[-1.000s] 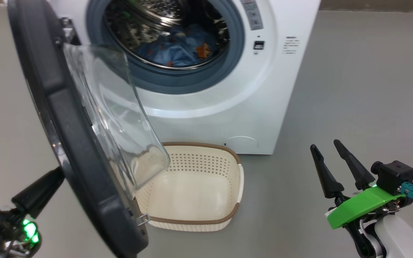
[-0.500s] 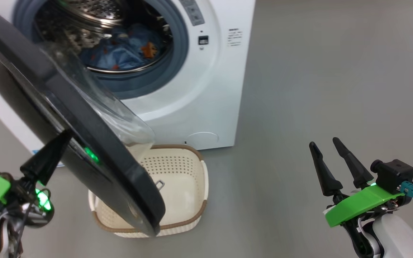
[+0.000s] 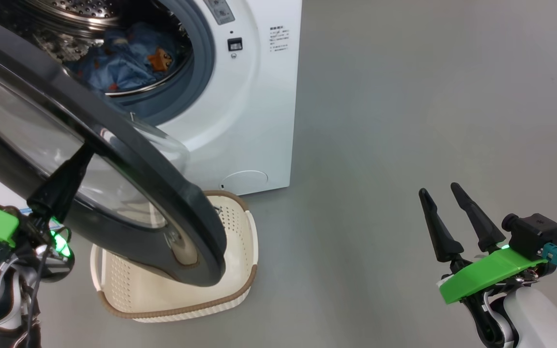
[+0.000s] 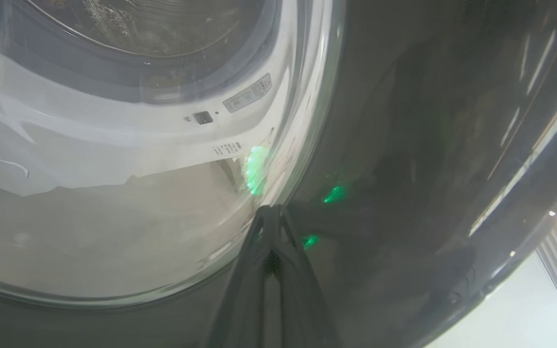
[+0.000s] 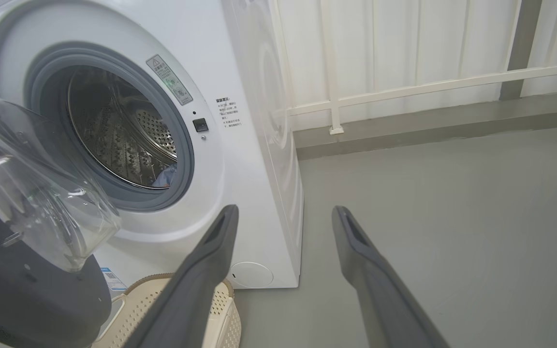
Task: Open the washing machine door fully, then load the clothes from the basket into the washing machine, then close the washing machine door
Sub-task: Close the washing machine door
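Your left gripper (image 3: 84, 152) has its two fingers pressed together with nothing between them, and their joined tip sits against the outer face of the door (image 3: 128, 142), right where the clear window meets the black rim. The door stands partly open, swung out over the basket (image 3: 237, 241), with its glass bulge turned toward the drum. The basket sits on the floor (image 3: 404, 121) just in front of the washing machine (image 3: 249, 111), partly hidden under the door's lower edge. The clothes (image 3: 124, 63), blue with an orange bear print, lie inside the drum. Your right gripper (image 3: 438, 189) has its fingers spread wide and holds nothing. It hangs above bare floor, well apart from the machine and off to its right, fingers pointing toward the machine's front corner.
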You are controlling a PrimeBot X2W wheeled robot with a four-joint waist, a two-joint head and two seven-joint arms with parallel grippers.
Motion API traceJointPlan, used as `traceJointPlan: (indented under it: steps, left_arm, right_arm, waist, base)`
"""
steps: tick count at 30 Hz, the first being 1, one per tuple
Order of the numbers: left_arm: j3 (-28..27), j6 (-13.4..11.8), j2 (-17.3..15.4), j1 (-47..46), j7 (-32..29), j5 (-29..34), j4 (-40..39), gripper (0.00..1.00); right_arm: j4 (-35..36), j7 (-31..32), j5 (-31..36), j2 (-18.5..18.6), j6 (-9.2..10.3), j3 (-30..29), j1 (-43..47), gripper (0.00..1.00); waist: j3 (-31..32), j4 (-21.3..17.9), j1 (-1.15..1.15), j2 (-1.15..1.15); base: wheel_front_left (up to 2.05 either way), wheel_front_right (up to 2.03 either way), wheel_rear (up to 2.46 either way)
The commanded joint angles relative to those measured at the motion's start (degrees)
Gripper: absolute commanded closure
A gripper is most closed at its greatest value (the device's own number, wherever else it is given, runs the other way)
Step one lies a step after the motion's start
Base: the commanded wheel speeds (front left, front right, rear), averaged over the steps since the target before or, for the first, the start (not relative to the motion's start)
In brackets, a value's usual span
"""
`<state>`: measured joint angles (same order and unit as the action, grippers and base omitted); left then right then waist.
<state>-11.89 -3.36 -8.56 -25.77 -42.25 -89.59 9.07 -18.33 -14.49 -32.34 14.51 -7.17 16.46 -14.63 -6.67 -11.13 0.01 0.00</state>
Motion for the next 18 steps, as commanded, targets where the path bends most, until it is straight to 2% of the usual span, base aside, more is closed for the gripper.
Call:
traceJointPlan:
  steps: [1,11,15,16,17,18]
  left_arm:
    - [-1.6,0.8,-1.6,-2.5,0.2,0.5,-1.0,1.0]
    - [-1.2,2.2,-1.6,-2.2,1.5,2.3,-0.4,1.0]
    - [-0.7,3.3,-2.6,-0.6,3.6,5.9,-1.9,1.0]
    - [-0.5,3.6,-2.9,-0.1,4.6,7.3,-2.5,0.86]
    - [-0.4,4.0,-3.5,0.4,5.5,8.9,-2.8,0.58]
    - [-0.1,4.6,-4.0,1.0,6.4,10.5,-3.2,0.23]
  right_arm:
    - [1.3,-0.5,0.3,0.4,-0.32,0.6,-0.5,0.0]
    - [1.0,-0.5,0.4,0.6,-0.32,0.7,-0.5,0.0]
    - [0.9,-0.5,0.3,0.8,-0.32,0.6,-0.3,0.0]
    - [1.0,-0.5,0.3,0.8,-0.32,0.5,-0.2,0.0]
    - [1.0,-0.5,0.3,0.9,-0.32,0.4,-0.2,0.0]
    - [1.0,-0.5,0.3,0.9,-0.32,0.4,-0.2,0.0]
  waist:
    - [0.1,0.3,-0.01,0.0]
    - [1.1,2.8,-0.01,0.0]
    - [1.4,3.8,-0.01,0.0]
    - [1.4,4.0,-0.01,0.0]
    - [1.4,4.3,-0.01,0.0]
    - [1.4,4.5,-0.01,0.0]
  base:
    - [0.0,0.0,0.0]
    - [0.0,0.0,0.0]
    - [0.0,0.0,0.0]
    - [0.0,0.0,0.0]
    - [0.0,0.0,0.0]
    - [0.0,0.0,0.0]
